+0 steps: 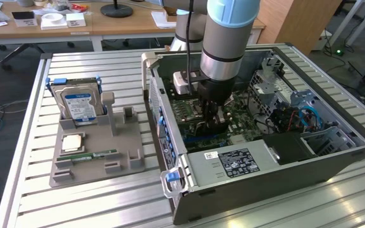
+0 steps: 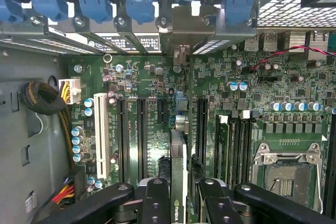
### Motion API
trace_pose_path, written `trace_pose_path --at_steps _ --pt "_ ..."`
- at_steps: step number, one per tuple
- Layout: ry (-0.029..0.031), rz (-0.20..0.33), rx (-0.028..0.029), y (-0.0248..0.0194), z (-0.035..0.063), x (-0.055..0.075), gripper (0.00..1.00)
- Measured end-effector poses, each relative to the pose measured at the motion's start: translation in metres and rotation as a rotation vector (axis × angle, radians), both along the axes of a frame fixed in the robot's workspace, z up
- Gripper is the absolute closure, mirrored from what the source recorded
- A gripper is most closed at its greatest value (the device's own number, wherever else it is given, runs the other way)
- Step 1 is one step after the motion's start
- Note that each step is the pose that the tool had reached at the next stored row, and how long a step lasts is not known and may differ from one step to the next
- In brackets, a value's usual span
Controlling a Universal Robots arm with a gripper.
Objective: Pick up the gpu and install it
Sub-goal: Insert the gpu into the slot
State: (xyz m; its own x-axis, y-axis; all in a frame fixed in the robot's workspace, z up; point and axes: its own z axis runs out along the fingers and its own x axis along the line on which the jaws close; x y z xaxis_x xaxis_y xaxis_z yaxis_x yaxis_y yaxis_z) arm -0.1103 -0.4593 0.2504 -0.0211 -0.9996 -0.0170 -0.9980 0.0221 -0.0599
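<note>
Inside PC case (image 1: 334,156), hand (image 2: 178,203) part-closed, gripping gpu (image 2: 178,161) edge-on

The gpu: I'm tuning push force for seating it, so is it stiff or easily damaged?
The gpu, a thin card held edge-on between the fingers, probably stays stiff along its length. Its thinness suggests that it could twist if pushed off-line. It looks light, yet likely fragile against the motherboard.
</note>
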Motion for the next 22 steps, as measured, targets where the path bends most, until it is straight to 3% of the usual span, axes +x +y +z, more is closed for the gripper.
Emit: trace_pose_path --at_steps 22 --pt "-0.0002 0.0 0.0002 0.0 -0.0025 -0.0002 0.74"
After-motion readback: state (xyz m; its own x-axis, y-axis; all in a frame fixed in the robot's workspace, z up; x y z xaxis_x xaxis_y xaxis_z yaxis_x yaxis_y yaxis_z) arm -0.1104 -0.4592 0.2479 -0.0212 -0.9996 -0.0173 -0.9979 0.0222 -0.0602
